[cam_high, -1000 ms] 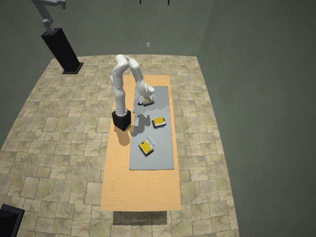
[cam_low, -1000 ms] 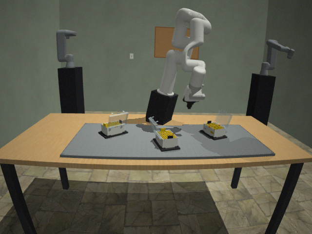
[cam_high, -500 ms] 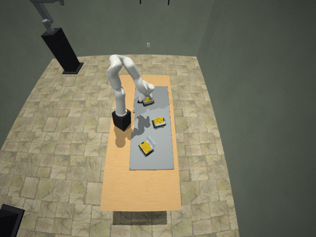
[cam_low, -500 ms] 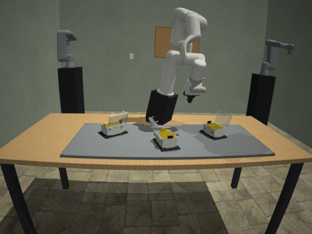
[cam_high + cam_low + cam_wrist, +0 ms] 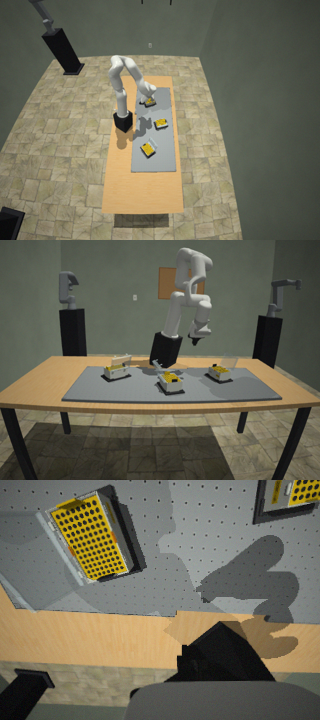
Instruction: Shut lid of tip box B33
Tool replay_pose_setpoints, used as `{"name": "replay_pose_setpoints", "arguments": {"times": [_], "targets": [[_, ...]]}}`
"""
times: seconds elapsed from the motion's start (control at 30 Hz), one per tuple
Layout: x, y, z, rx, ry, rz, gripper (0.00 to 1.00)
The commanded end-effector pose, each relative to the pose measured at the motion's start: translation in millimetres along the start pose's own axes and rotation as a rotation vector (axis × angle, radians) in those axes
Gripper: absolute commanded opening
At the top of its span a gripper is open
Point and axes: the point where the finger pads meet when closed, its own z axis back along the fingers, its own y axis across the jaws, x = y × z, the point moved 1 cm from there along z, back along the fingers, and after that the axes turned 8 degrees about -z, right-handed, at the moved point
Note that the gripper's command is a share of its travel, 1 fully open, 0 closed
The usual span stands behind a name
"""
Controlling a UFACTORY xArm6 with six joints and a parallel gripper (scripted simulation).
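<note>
Three white tip boxes with yellow tip racks sit on black holder plates on the grey mat, all with clear lids raised. In the exterior view they are the left box (image 5: pixel 116 371), the middle box (image 5: pixel 170 382) and the right box (image 5: pixel 219 372). My gripper (image 5: pixel 195 341) is shut on nothing and hangs high above the mat, behind and between the middle and right boxes. It also shows in the top view (image 5: pixel 142 101). The wrist view shows the right box (image 5: pixel 92 537) with its open lid (image 5: pixel 35 582), and a corner of the middle box (image 5: pixel 295 492). I cannot read any ID sticker.
The arm's black base (image 5: pixel 165 349) stands on the wooden table behind the mat (image 5: pixel 170 387). Two black pedestals with grey arms (image 5: pixel 72 331) (image 5: pixel 267 336) stand behind the table. The table's back edge runs across the wrist view.
</note>
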Motion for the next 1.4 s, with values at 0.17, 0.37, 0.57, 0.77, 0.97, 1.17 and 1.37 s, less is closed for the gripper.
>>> {"name": "replay_pose_setpoints", "arguments": {"times": [0.17,0.37,0.57,0.77,0.97,1.17,1.37], "targets": [[-1.6,-30.7,5.1,0.044,0.048,0.190,0.00],[-2.4,-55.8,8.5,0.081,0.086,0.348,0.00],[-3.3,-85.8,12.5,0.126,0.132,0.537,0.00],[-3.8,-105.7,15.2,0.156,0.163,0.664,0.00],[-4.7,-135.5,19.1,0.200,0.209,0.853,0.00],[-5.6,-165.1,23.1,0.245,0.255,1.042,0.00],[-6.2,-184.8,25.7,0.275,0.285,1.169,0.00]]}}
